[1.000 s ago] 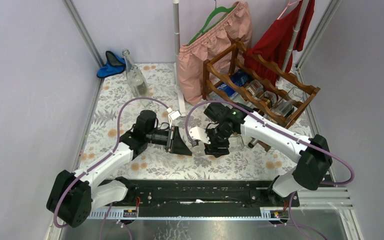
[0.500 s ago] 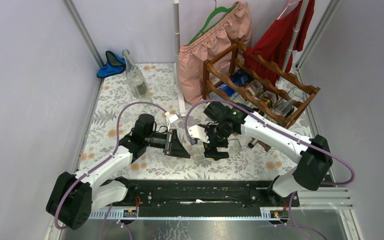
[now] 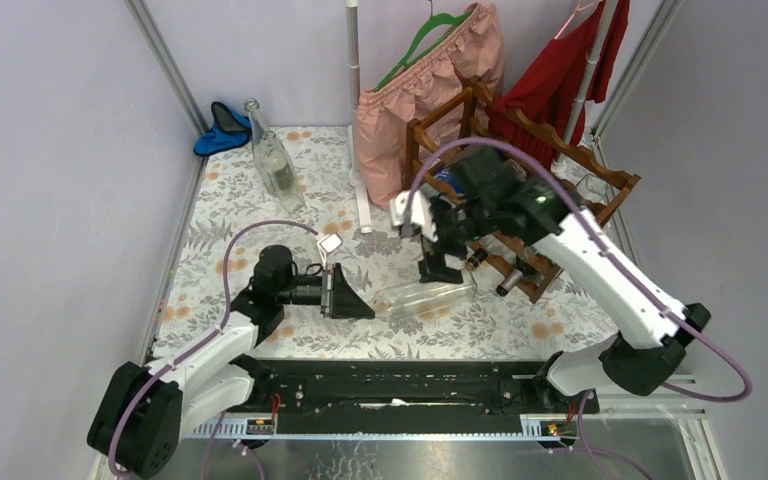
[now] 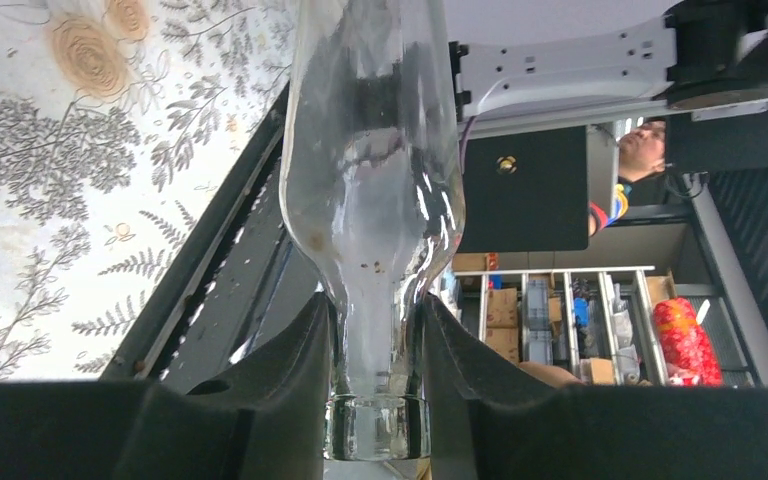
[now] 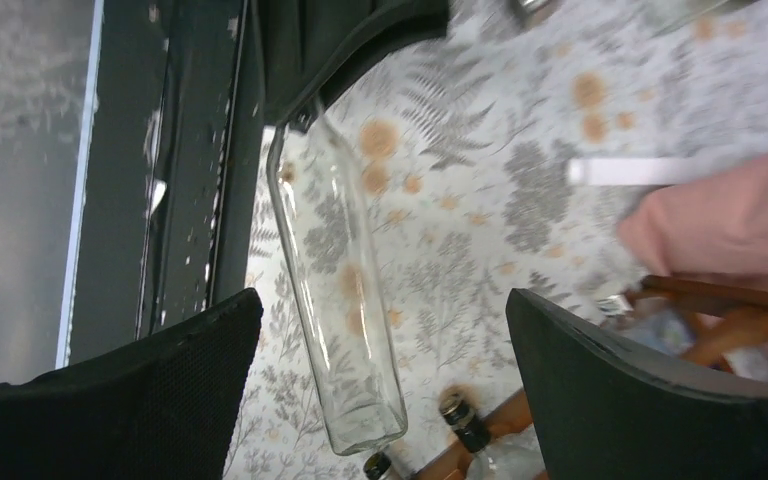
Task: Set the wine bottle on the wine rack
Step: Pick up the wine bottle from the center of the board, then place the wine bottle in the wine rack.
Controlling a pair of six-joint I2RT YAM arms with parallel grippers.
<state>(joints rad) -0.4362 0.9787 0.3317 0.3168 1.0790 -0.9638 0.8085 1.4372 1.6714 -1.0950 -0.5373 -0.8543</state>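
Note:
The wine bottle (image 3: 425, 297) is clear glass and lies nearly level, low over the flowered mat, its base pointing right toward the wine rack (image 3: 520, 190). My left gripper (image 3: 368, 303) is shut on its neck. In the left wrist view the neck (image 4: 375, 370) is pinched between both black fingers and the body (image 4: 375, 150) stretches away. My right gripper (image 3: 438, 262) hangs above the bottle's base end, open and holding nothing. In the right wrist view the bottle (image 5: 340, 320) lies well below that gripper's (image 5: 385, 310) wide-apart fingers.
A second clear bottle (image 3: 272, 160) stands at the back left beside a blue cloth (image 3: 222, 128). Pink (image 3: 430, 90) and red (image 3: 560, 80) garments hang over the rack. Capped bottles (image 5: 457, 410) lie in the rack's lower tier, necks pointing toward the mat.
My right gripper has opened, let go of the bottle's body and risen back toward the rack. The left arm has stayed almost in place with the neck in its grip.

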